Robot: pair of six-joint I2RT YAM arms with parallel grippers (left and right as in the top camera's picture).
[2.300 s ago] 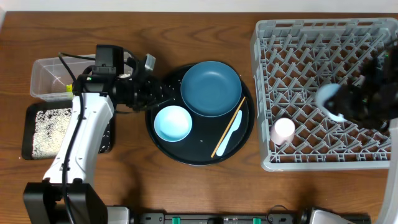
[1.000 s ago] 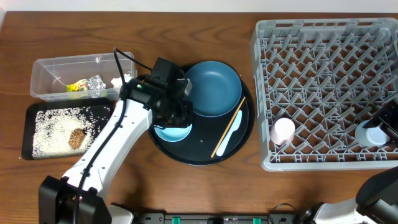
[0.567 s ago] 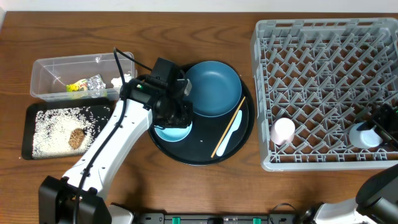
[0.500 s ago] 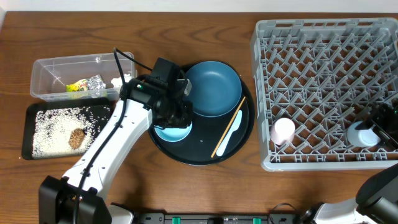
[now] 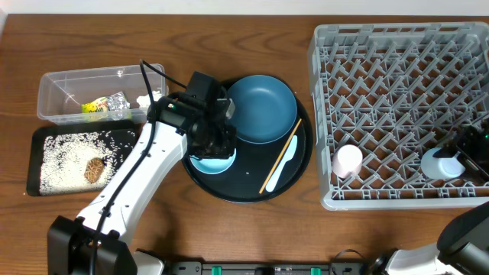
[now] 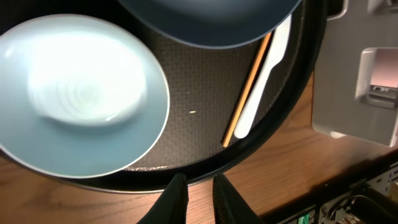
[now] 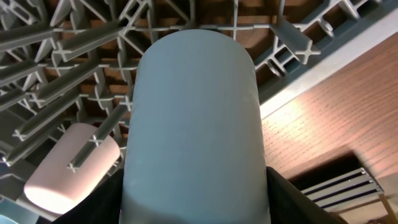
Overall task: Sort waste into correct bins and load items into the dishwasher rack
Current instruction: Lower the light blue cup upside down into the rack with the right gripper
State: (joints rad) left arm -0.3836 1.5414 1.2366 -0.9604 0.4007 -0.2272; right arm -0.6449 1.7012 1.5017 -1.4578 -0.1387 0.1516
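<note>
**Right arm.** The right fingers (image 7: 102, 202) are clamped on the light-blue cup (image 7: 193, 112), one on each flank of its side wall. The cup fills the space between them, over the near corner of the dishwasher rack (image 7: 62, 37). Whether it already rests on the pegs cannot be told. It looks small, stiff, light and smooth-walled, so it would probably slip under a weak squeeze, and a hold across the middle of the wall suits it. Just beyond and to one side, the pale pink cup (image 7: 56, 177) sits among the pegs.

**Left arm.** The left fingers (image 6: 176, 199) are drawn almost together with nothing seen between them. They hover over the rim of the round black tray (image 6: 186, 81), where it meets the tabletop (image 6: 267, 180).
- **Bowl:** Nearest, just beside the fingers, is the light-blue bowl (image 6: 74, 93). It is glossy, rigid and likely light, and too wide to span. It is best pinched at the rim, one finger inside and one outside.
- **Chopstick and knife:** Farther out, the wooden chopstick (image 6: 250, 84) and the white plastic knife (image 6: 247, 123) lie side by side. Both are thin, light and apt to roll or skid, so a low pinch across mid-length seems called for.
- **Plate:** Farthest is the dark-blue plate (image 6: 211, 18), probably the heaviest piece and breakable, to be gripped at its raised edge.

**Bins.** Well away from both pairs of fingers, the clear tub (image 5: 61, 84) and the shallow black tray (image 5: 38, 156) already hold waste
</note>
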